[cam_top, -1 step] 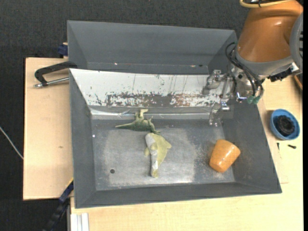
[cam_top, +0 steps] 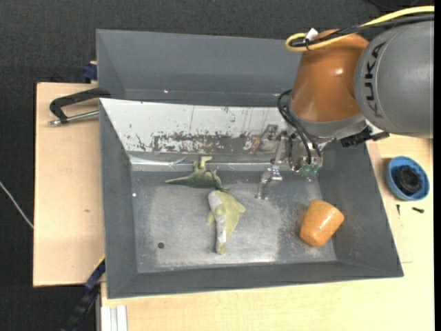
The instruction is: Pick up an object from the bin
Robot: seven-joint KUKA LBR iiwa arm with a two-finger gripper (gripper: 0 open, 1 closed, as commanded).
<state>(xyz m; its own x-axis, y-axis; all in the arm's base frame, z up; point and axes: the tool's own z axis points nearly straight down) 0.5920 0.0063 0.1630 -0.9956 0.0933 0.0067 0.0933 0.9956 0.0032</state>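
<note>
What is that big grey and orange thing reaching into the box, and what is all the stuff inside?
That is a robot arm. The orange part is a cover on its wrist, and below it sits its gripper, the "hand" it uses to pick things up. The camera looks down from above and a little from the side, and the arm comes in from the right.

The box is a grey metal bin. Three things lie in it: a small green toy dinosaur near the back, a pale yellowish-white lumpy thing in the middle that I cannot name for sure, and a stubby orange cylinder on the right.

The gripper hangs near the back of the bin, between the dinosaur and the orange cylinder. I cannot see it holding anything.
</note>
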